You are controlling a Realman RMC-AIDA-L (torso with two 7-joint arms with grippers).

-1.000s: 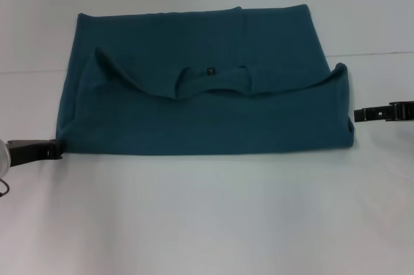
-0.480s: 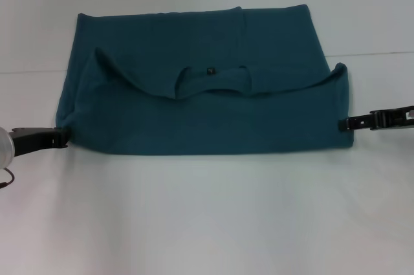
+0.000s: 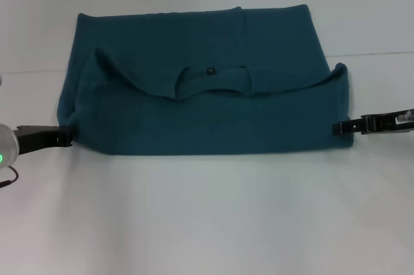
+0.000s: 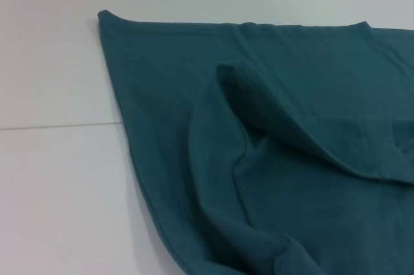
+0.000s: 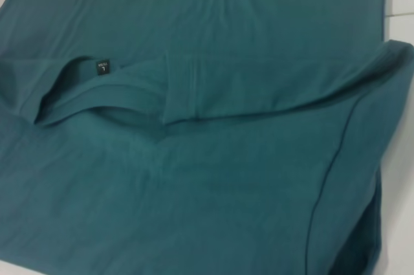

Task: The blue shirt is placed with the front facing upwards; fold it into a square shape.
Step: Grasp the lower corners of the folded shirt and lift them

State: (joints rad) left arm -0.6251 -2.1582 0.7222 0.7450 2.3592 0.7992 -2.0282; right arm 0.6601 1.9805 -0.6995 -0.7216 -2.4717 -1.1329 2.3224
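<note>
One blue shirt [image 3: 200, 87] is lying halfway folded on the white table [image 3: 207, 223], its collar turned down across the middle. We are setting our left gripper [image 3: 65, 136] and right gripper [image 3: 337, 127] against its near side edges, probably for the next fold; the left one seems to be gripping cloth, though we cannot tell whether the right one is.

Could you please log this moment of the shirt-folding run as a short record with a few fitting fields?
surface: white table
garment: blue shirt, folded once into a wide band, collar and black neck tag showing
lettering: an "L" on the neck tag
left tool: low at the shirt's near left corner, touching its edge
right tool: low at the shirt's near right edge, tip over the fabric
fold status: not yet a square
</note>
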